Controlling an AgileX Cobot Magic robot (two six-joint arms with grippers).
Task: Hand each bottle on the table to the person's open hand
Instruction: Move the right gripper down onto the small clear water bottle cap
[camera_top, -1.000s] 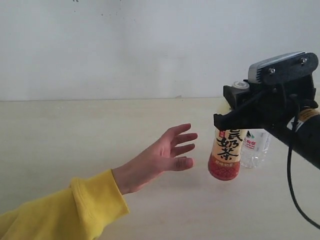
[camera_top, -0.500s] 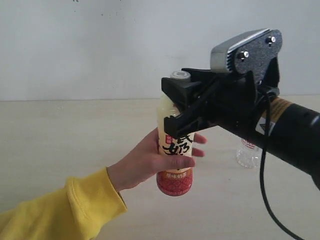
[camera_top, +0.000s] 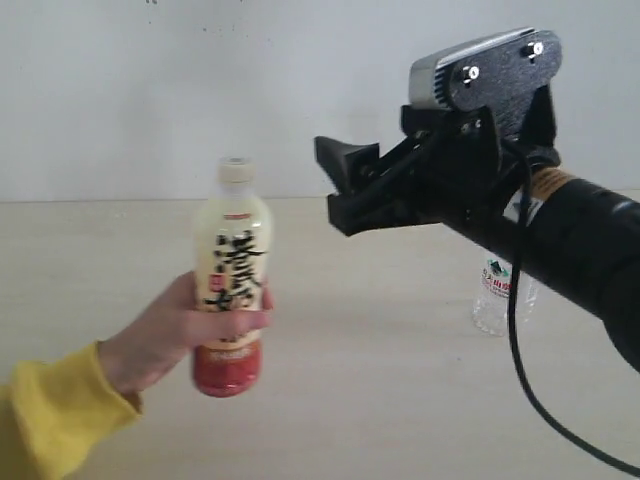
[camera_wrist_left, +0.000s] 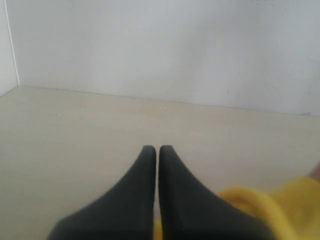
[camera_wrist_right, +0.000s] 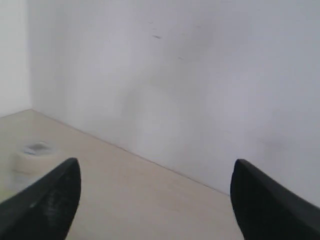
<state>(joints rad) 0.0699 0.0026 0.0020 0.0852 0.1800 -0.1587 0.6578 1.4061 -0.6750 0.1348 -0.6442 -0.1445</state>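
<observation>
On the left side of the exterior view, the person's hand (camera_top: 165, 335) is closed round the lower half of the cream milk-tea bottle (camera_top: 232, 265). The bottle is held upright, its cap rising above the line where the table (camera_top: 380, 400) meets the wall (camera_top: 150, 90). A yellow sleeve (camera_top: 45, 425) runs off the lower left corner. The right gripper (camera_top: 345, 185) hangs in the air to the bottle's right, well apart from it, with its jaws spread wide and holding nothing. Bare tabletop lies open between hand and gripper and in front of them. In the right wrist view the two fingers sit at opposite edges with table and wall between, and a pale blurred cap (camera_wrist_right: 32, 152) shows near one finger. The small clear bottle (camera_top: 500, 298) stands on the right part of the table, its upper half hidden behind the right arm (camera_top: 580, 240). The left gripper (camera_wrist_left: 157, 150), in its wrist view, has its fingertips pressed together on nothing, well above bare table, with the yellow sleeve just beside it.
</observation>
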